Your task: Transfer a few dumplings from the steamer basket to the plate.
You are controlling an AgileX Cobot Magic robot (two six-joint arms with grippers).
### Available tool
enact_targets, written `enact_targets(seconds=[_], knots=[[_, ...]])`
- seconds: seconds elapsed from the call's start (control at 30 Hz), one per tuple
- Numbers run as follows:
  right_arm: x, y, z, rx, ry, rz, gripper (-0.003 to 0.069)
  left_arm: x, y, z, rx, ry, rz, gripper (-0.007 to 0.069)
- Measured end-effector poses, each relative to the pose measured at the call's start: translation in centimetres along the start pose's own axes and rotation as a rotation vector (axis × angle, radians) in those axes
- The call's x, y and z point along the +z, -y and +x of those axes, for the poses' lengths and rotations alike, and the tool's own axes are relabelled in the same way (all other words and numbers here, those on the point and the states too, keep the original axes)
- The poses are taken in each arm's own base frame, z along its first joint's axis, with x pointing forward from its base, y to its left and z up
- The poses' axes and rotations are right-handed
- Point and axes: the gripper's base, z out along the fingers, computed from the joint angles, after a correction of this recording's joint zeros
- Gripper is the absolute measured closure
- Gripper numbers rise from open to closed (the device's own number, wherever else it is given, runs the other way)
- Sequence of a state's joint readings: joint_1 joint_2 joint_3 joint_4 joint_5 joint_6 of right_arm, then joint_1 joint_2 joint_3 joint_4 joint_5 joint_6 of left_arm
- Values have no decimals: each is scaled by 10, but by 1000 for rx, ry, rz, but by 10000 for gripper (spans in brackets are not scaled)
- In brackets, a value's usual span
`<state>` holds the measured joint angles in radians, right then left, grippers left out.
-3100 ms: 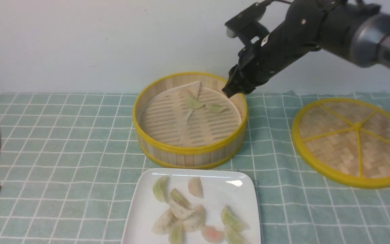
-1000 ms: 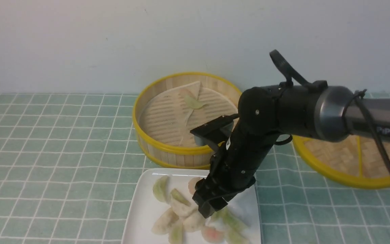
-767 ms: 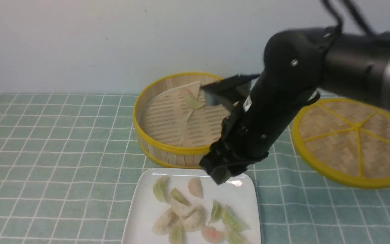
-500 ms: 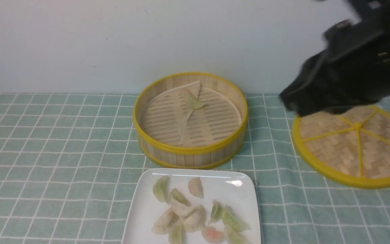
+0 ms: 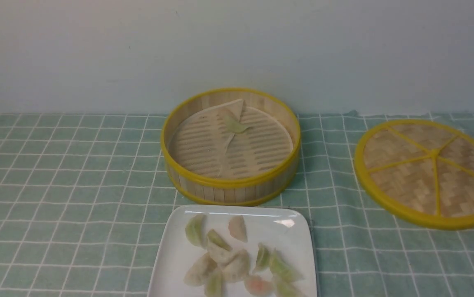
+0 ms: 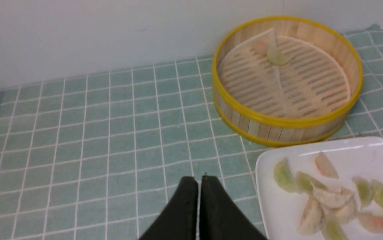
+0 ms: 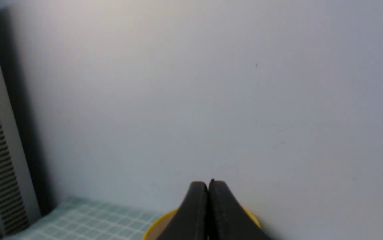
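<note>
One green dumpling point(image 5: 235, 125) sits in the steamer basket point(image 5: 228, 183), on the liner point(image 5: 245, 154) at the far side, close to the far rim. That's your target. (Jin)

Which arm? (Ola)

Your call, but I'd judge the left. Your left gripper point(image 6: 198, 181) hangs over the tablecloth point(image 5: 76, 185) just beside the left edge of the plate point(image 5: 171, 255), jaws pressed together, nothing in them. From it the dumpling lies forward and off to the robot's right, past the basket's near rim. (Jin)

And the other? (Ola)

Your right gripper point(image 7: 208, 184) is out of the front view, jaws closed and empty, nose at the bare wall point(image 7: 211, 83). Only a sliver of yellow rim shows under it. Can't tell if that's the basket or the lid point(image 5: 428, 173), so you can't place it from here. (Jin)

Axis? (Ola)

Long axis runs slantwise in the front view, far-left to near-right. You'd want to open up and set the jaws across it, pinching the short way. Mind the liner's folded flap right beside it. A pinkish dumpling point(image 5: 225, 113) looks tucked there, partly hidden. (Jin)

Drop-off? (Ola)

The plate is just in front of the basket, and I can't tell if they touch. It holds a cluster of dumplings point(image 5: 237, 264). "A few" looks met, I'd say. (Jin)
</note>
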<state>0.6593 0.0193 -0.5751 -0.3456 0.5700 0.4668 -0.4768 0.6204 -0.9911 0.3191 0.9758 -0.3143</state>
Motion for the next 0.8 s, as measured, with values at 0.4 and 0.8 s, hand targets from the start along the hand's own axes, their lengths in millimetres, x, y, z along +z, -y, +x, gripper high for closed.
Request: enact_targets(seconds=[0.4, 0.8], knots=[[1, 6, 16, -2, 21, 45, 673, -3, 3, 9, -24, 119, 73, 631], [1, 7, 16, -4, 21, 46, 673, -8, -5, 78, -56, 128, 101, 631]])
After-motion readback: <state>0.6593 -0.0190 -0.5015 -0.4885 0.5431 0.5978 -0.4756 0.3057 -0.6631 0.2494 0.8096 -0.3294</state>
